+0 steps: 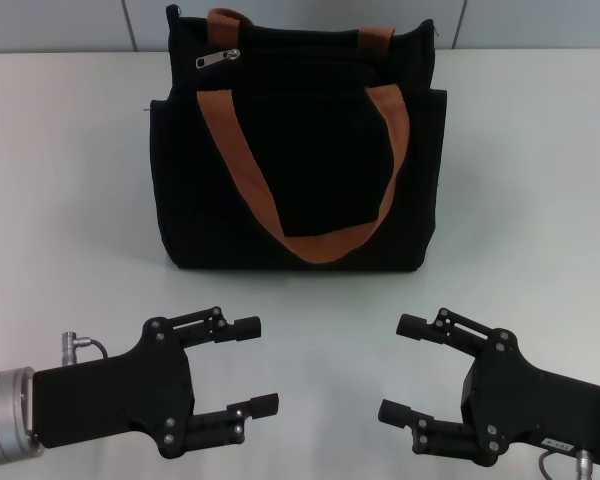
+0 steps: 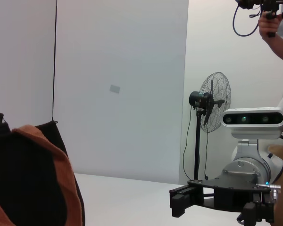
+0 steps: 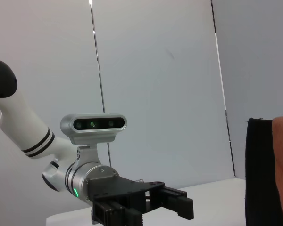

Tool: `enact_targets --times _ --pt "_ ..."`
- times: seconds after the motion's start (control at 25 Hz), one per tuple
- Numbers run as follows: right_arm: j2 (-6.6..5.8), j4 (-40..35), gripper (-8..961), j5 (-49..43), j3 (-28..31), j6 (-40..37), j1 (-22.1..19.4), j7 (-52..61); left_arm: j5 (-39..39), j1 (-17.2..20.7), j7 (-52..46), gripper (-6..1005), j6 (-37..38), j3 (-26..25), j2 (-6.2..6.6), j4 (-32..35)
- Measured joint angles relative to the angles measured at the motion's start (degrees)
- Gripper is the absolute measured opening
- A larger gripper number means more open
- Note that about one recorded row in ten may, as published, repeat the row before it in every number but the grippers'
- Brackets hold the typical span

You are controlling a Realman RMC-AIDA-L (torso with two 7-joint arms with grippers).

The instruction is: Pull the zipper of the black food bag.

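Observation:
The black food bag (image 1: 310, 110) stands upright on the white table at the middle back, with orange-brown strap handles (image 1: 242, 160). Its silver zipper pull (image 1: 217, 57) lies at the left end of the top zip line. My left gripper (image 1: 258, 366) is open and empty near the front left, well short of the bag. My right gripper (image 1: 398, 368) is open and empty near the front right. The bag's side shows in the left wrist view (image 2: 23, 183) and in the right wrist view (image 3: 262, 174). The zipper is hidden in both wrist views.
The white table (image 1: 540, 180) spreads around the bag on both sides. The left wrist view shows the right gripper (image 2: 179, 203), a standing fan (image 2: 212, 101) and a person's arm (image 2: 278, 33) behind. The right wrist view shows the left gripper (image 3: 177, 203).

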Motion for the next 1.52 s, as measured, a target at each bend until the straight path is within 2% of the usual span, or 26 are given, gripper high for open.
enact_targets --times 0.52,0.68,0.72,0.76,0.8,0.84,0.88,0.92,0.96,1.08,1.12,1.16,1.28,1.36,1.52 --pt "0.00 0.00 815 0.01 0.00 0.17 0.02 0.00 -0.26 -0.01 0.00 710 -0.16 -1.30 0.00 -0.06" --pt "-0.01 0.15 810 0.08 0.00 0.66 0.23 0.00 -2.27 0.70 0.00 710 -0.10 -7.95 0.01 -1.03" --pt "0.00 0.53 809 0.09 0.00 0.91 0.38 0.00 -4.03 1.98 -0.07 709 0.39 -12.73 0.24 -1.07" --pt "0.00 0.78 807 0.10 0.00 1.13 0.44 0.00 -5.17 2.60 -0.16 709 0.52 -15.01 0.35 -1.09" --pt "0.00 0.78 806 0.10 0.00 1.13 0.44 0.00 -5.17 2.60 -0.16 709 0.52 -15.01 0.35 -1.09" --pt "0.00 0.96 805 0.13 0.00 1.48 0.50 -0.05 -7.27 3.25 -0.34 709 0.19 -18.57 0.35 -1.23" --pt "0.00 1.08 804 0.18 0.01 2.16 0.52 -0.26 -9.03 3.49 -0.54 709 -0.81 -21.23 0.26 -1.77" --pt "0.01 1.58 802 0.32 0.10 3.60 0.73 -0.98 -12.51 3.33 -0.87 709 -4.51 -26.31 0.11 -3.64" --pt "0.01 1.58 801 0.32 0.10 3.60 0.73 -0.98 -12.51 3.33 -0.87 709 -4.51 -26.31 0.11 -3.64" --pt "-0.11 2.56 797 0.48 0.19 4.11 1.43 -1.48 -14.53 1.24 -0.93 709 -10.06 -30.02 0.12 -5.69" --pt "-0.11 2.63 796 0.48 0.20 3.81 1.58 -1.53 -14.67 -1.43 -0.52 709 -13.72 -31.16 0.04 -6.07" --pt "-0.11 2.63 795 0.48 0.20 3.81 1.58 -1.53 -14.67 -1.43 -0.52 709 -13.72 -31.16 0.04 -6.07" --pt "-0.06 2.72 791 0.48 0.17 3.82 1.69 -1.55 -13.71 -5.87 -0.16 709 -21.01 -29.86 0.10 -5.89" --pt "-0.08 2.75 789 0.48 0.16 3.81 1.65 -1.56 -13.25 -7.28 -0.37 709 -23.56 -28.46 0.23 -5.66" --pt "-0.12 2.79 784 0.48 0.18 4.08 1.18 -1.57 -12.99 -9.87 -0.89 709 -26.67 -22.89 0.22 -4.67"
